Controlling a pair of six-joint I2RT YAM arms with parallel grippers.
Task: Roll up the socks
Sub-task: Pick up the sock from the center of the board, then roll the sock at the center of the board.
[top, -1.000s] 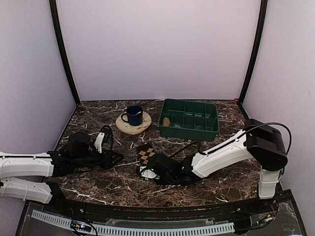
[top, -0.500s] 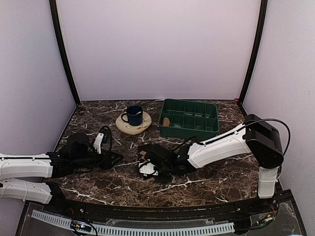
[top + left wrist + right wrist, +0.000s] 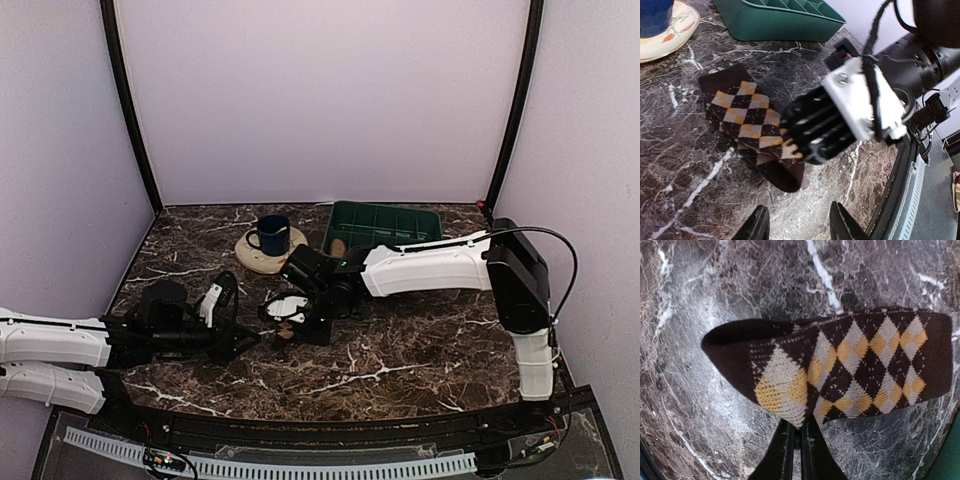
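The dark brown argyle sock [image 3: 742, 112] lies stretched on the marble table [image 3: 420, 340], its toe end curling up off the surface. My right gripper [image 3: 799, 432] is shut on the sock's [image 3: 855, 360] lower edge near the toe; in the left wrist view it [image 3: 810, 135] sits over that edge. My left gripper [image 3: 797, 225] stands open just short of the toe, nothing between its fingers. From above, the right gripper [image 3: 290, 322] and left gripper [image 3: 235, 335] are close together. A small tan sock bundle [image 3: 338, 247] lies in the green tray.
The green compartment tray [image 3: 400, 212] stands at the back, behind the right arm. A blue mug [image 3: 272, 235] sits on a round plate [image 3: 262, 260] at back left, just beyond the sock. Black frame rails run along the table's near edge.
My right gripper has shut on the argyle sock and swung left and toward the back with it. The left gripper has opened wider and edged toward the sock.
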